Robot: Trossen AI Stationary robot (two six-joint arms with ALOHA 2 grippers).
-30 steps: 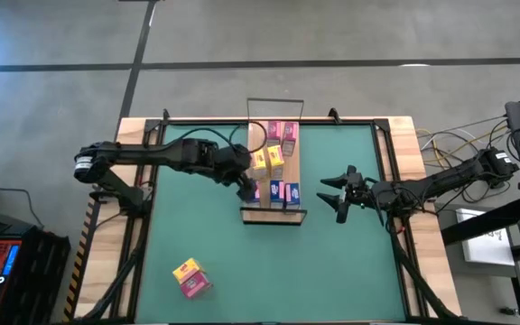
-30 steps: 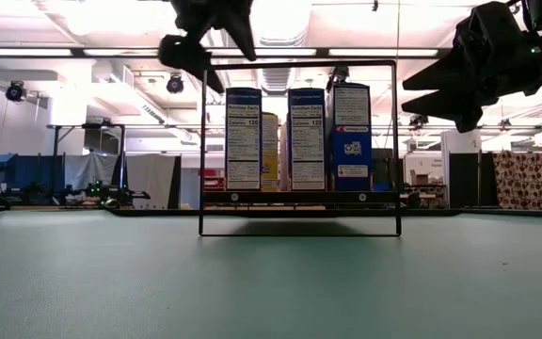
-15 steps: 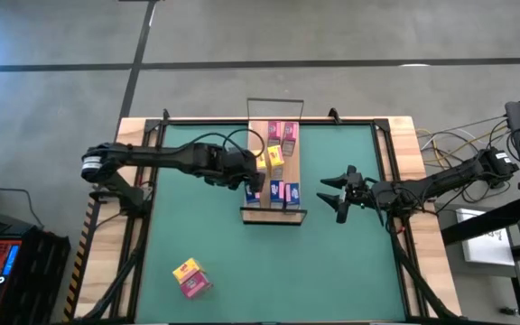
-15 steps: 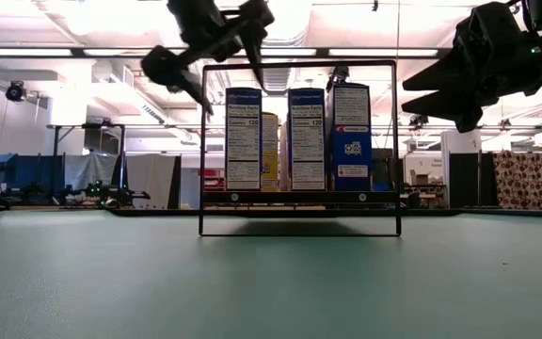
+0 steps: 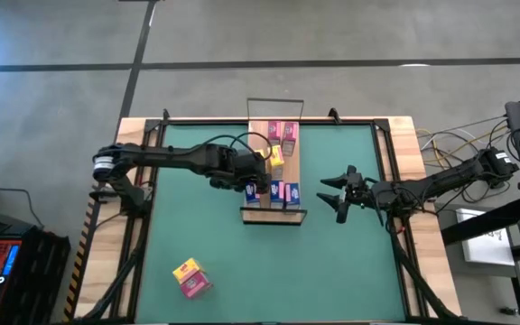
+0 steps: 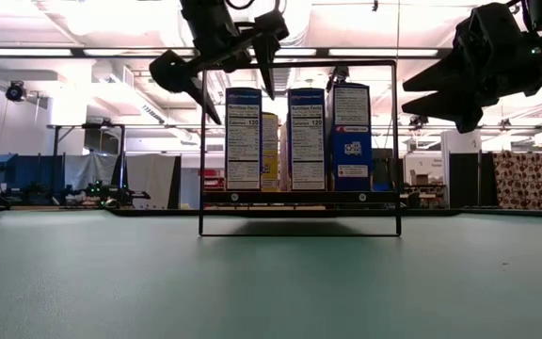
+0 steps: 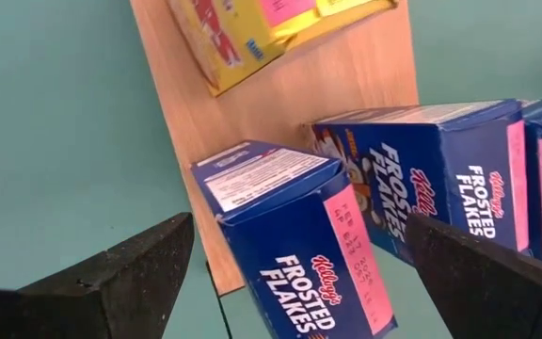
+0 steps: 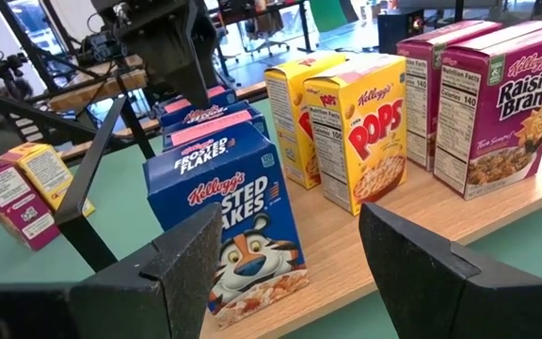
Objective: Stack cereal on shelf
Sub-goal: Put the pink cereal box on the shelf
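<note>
The shelf (image 5: 290, 171) is a light-wood board with black wire rails, lying in the middle of the table. Cereal boxes stand upright on it: blue Frosted Flakes boxes (image 5: 278, 191) at its near end, yellow Pops boxes (image 5: 273, 158) in the middle, pink Raisin Bran boxes (image 5: 283, 133) at the far end. My left gripper (image 5: 255, 184) hangs open above the blue box (image 7: 294, 240) at the shelf's near-left corner, one finger on each side, apart from it. My right gripper (image 5: 330, 197) waits open, raised, right of the shelf.
A yellow box and a pink box (image 5: 190, 277) lie loose on the green table near its near-left corner. The shelf's wire rail (image 6: 299, 64) stands upright on the near side of the boxes just below my left gripper (image 6: 224, 58). Green table (image 5: 350, 262) shows bare on the near side of the shelf.
My left gripper has come down a little by the near-left blue box, and has turned. The boxes and my right arm have stayed where they were.
</note>
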